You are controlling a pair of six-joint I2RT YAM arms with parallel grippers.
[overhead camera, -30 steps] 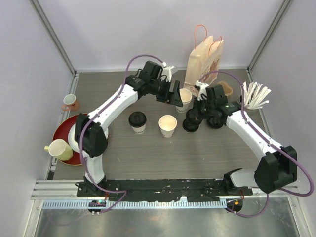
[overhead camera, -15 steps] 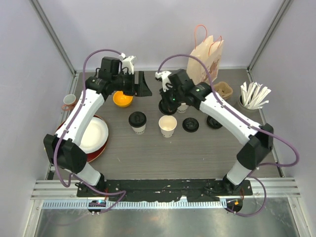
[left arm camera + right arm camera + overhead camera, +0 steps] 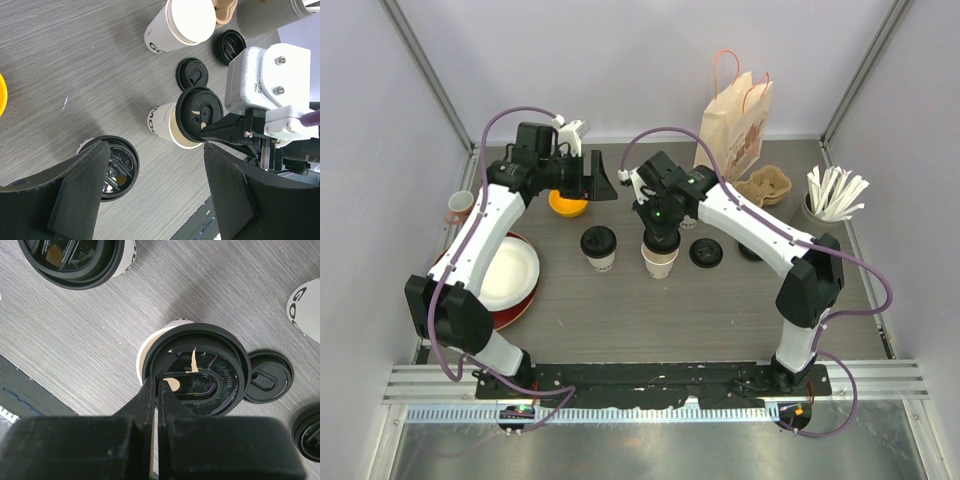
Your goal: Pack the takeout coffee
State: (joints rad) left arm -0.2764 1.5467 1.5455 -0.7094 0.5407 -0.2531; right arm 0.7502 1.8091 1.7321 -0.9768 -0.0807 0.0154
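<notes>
A white paper cup with a black lid (image 3: pixel 599 243) stands left of centre; it also shows in the left wrist view (image 3: pixel 117 167) and the right wrist view (image 3: pixel 75 260). My right gripper (image 3: pixel 657 230) (image 3: pixel 156 390) is shut on the rim of a black lid (image 3: pixel 200 371) and holds it over the mouth of a second white cup (image 3: pixel 660 263) (image 3: pixel 161 122), slightly off centre, with the cup's rim (image 3: pixel 144 354) showing. My left gripper (image 3: pixel 607 182) (image 3: pixel 155 187) is open and empty, above the table behind the lidded cup.
A third open cup (image 3: pixel 182 25) stands behind. Two loose lids (image 3: pixel 705 252) (image 3: pixel 752 250) lie to the right. A paper bag (image 3: pixel 735 118), a cardboard carrier (image 3: pixel 767 186) and stirrers (image 3: pixel 835 193) stand at the back right. An orange bowl (image 3: pixel 567 204), plates (image 3: pixel 508 275) and a pink cup (image 3: pixel 461 206) are on the left.
My right gripper has moved left from the back cup, bringing a lid over the middle open cup. My left gripper has stayed near the orange bowl since half a second ago.
</notes>
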